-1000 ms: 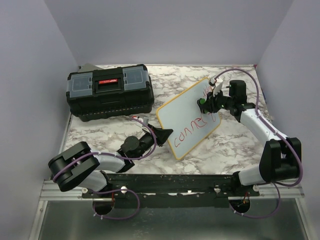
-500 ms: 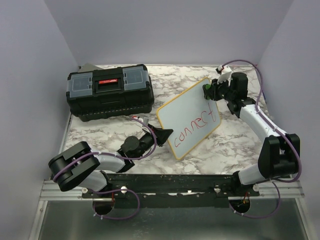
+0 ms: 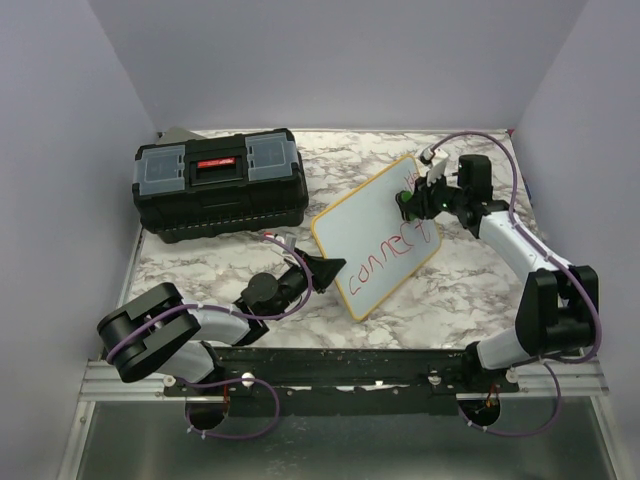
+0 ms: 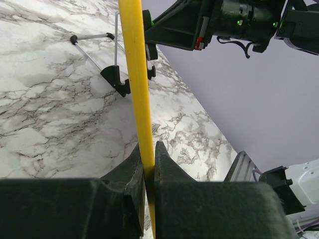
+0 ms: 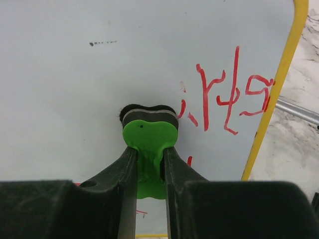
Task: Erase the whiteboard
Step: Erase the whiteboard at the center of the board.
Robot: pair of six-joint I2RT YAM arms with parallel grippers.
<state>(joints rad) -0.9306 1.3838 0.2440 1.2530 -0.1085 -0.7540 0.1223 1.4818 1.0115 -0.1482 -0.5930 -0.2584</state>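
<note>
The left gripper [image 3: 322, 268] lies nearest the bases. Its jaws are pinched shut with no gap on the lower-left edge of the whiteboard [image 3: 372, 225], gripping the thin yellow frame [image 4: 134, 74] and apparently steadying it. The board stands tilted on its wire stand on the marble table [image 3: 200, 272], right of centre, between the two grippers. Red handwriting [image 3: 385, 255] runs along its lower part and reads almost whole in the overhead view. Further up, near the upper-right corner, the right gripper [image 5: 149, 164] is clamped on the green handle of an eraser [image 5: 148, 130], whose dark felt pad looks pressed to the white face. Red strokes sit just beside the pad, at the word's end. Erasing seems well under way, with an upper line mostly wiped but nearly all the lower word left. A black toolbox [image 3: 220, 182] sits far back left, well apart.
</note>
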